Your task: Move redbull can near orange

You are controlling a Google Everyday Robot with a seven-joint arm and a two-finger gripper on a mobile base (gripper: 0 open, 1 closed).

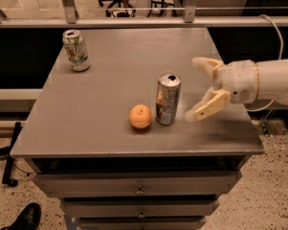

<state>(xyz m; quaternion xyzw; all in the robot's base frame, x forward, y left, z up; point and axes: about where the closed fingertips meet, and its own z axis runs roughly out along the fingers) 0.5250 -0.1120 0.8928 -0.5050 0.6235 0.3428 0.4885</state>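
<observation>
Gripper [193, 89] is hanging wide open right of can [168, 98], which is standing just beside orange [140, 116]; placing looks done, pulling clear comes next.

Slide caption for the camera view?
Open gripper apart from the upright redbull can, which stands beside the orange on the table.

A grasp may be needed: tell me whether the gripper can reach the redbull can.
Probably yes: the open gripper sits just beside the redbull can, nothing between them; the orange lies on the can's other side.
</observation>
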